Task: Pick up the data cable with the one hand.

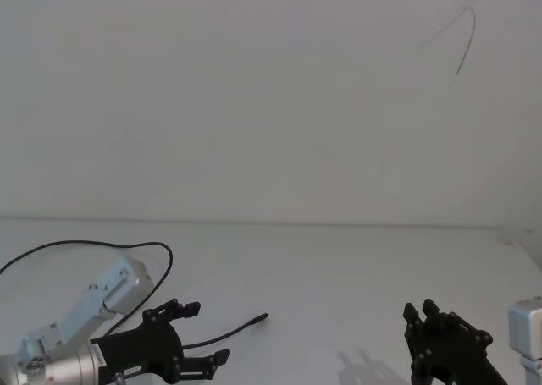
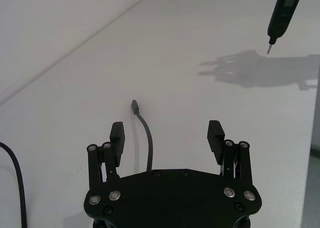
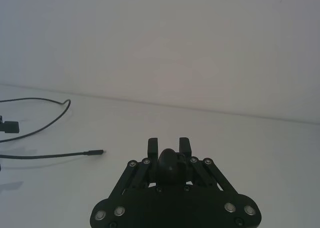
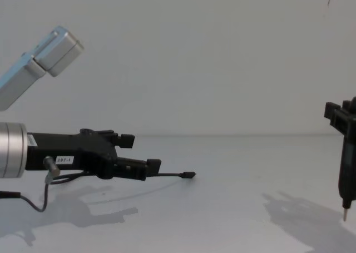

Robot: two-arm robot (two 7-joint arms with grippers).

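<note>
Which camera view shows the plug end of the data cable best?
The left wrist view: the data cable runs between the left gripper's open fingers, its plug lying clear ahead. The head view shows it smaller, the chest view from the side, the right wrist view far off.

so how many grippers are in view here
2. The black angular two-jaw left gripper sits low left, open astride the thin black data cable. The black right gripper is low right, shut on a slim dark pin-tipped tool.
</note>
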